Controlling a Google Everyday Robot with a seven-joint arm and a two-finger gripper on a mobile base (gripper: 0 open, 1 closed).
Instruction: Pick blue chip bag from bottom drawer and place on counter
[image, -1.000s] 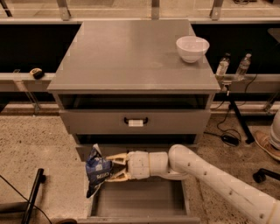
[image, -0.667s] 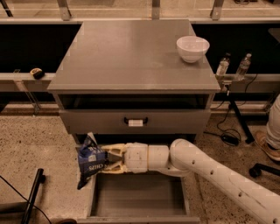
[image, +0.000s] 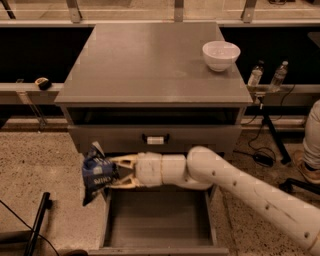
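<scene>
Jaws around bag (image: 97, 172) above drawer (image: 157, 220) edge

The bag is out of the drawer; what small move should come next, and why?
Probably raise the hand straight up. It is shut on the crinkled dark blue chip bag, left of the open grey bottom drawer and out of it, yet below the flat grey counter top where the bag must go.
</scene>
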